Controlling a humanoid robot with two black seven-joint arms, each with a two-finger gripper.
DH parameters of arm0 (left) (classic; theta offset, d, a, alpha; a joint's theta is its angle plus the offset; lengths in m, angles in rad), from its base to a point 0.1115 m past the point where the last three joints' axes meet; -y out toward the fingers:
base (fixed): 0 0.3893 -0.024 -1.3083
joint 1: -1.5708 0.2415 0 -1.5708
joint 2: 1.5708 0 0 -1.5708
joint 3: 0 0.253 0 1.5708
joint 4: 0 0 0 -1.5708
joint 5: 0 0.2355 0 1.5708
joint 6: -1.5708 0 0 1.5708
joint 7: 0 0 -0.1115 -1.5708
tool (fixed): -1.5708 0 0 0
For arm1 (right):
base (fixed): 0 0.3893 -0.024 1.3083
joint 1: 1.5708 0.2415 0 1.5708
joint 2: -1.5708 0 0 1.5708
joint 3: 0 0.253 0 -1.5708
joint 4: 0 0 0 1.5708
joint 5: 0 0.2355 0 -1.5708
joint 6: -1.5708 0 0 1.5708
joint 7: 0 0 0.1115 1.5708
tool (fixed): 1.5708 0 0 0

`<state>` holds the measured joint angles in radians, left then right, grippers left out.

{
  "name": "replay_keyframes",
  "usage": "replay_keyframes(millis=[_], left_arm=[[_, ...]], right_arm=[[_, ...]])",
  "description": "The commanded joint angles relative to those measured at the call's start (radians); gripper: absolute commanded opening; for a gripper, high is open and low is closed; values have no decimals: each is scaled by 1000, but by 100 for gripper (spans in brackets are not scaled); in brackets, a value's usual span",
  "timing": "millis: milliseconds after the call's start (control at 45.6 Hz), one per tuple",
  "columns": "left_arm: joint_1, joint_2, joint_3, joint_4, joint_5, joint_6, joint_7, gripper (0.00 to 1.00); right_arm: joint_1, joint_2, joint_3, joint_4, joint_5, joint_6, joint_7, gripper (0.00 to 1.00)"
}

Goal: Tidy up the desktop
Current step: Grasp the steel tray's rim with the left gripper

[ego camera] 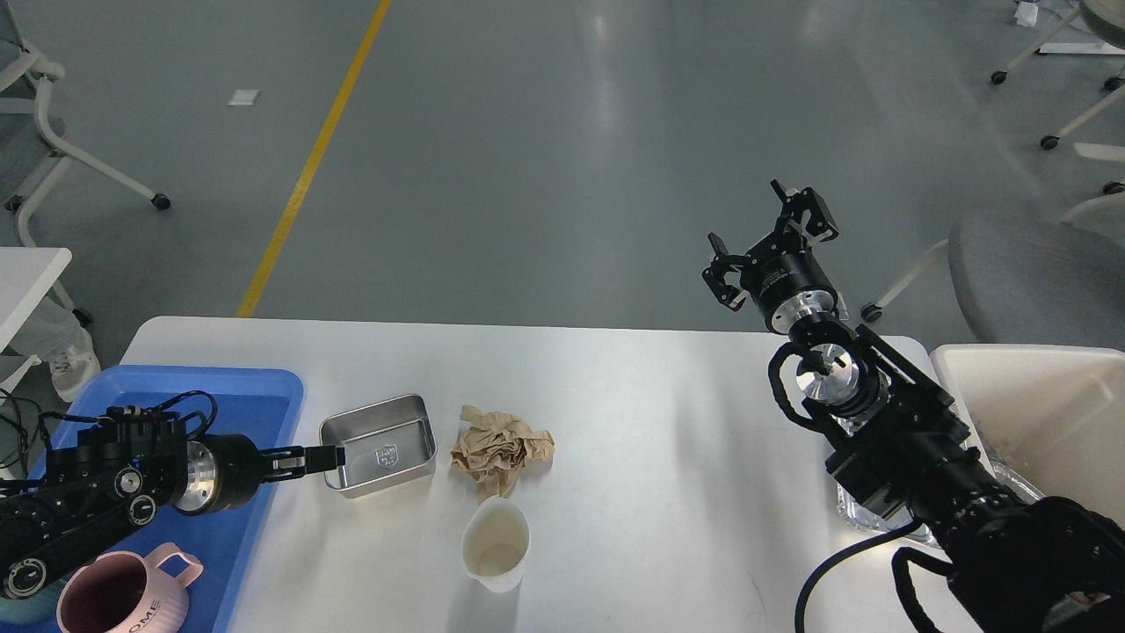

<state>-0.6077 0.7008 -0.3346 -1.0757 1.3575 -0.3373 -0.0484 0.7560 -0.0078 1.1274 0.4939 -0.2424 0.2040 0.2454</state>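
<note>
Left claw (327, 457) reaches low from over the blue tray (264, 387), tips at the near-left rim of the metal tin (380, 444); cannot tell its gap. Right claw (769, 242) hangs spread wide, empty, past the white counter's (659, 422) far edge. Crumpled paper (501, 453) and a cup (497, 545) lie mid-counter.

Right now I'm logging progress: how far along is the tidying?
Done: a pink mug sits in the blue tray. In hand: left gripper reaches the steel tin, no grasp yet. Left on the desktop: tin, crumpled paper, white cup.
</note>
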Motion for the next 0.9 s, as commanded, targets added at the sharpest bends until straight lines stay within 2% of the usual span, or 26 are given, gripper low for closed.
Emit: replay_keyframes(millis=[0, 153, 394, 526, 614, 877], left_arm=[[2, -30, -7, 34, 0, 1, -1, 60], [3, -60, -7, 68, -6, 4, -1, 58], [3, -102, -9, 131, -23, 4, 1, 48], [2, -130, -9, 157, -29, 4, 7, 39], [2, -133, -9, 160, -29, 1, 25, 28], [0, -130, -20, 160, -54, -14, 36, 14]], right_arm=[[-1, -1, 0, 0, 0, 0, -2, 100], [-1, -8, 0, 0, 0, 0, -2, 100], [-1, -14, 0, 0, 0, 0, -2, 100], [-1, -14, 0, 0, 0, 0, -2, 100], [-1, -15, 0, 0, 0, 0, -2, 100], [-1, -18, 0, 0, 0, 0, -2, 100]])
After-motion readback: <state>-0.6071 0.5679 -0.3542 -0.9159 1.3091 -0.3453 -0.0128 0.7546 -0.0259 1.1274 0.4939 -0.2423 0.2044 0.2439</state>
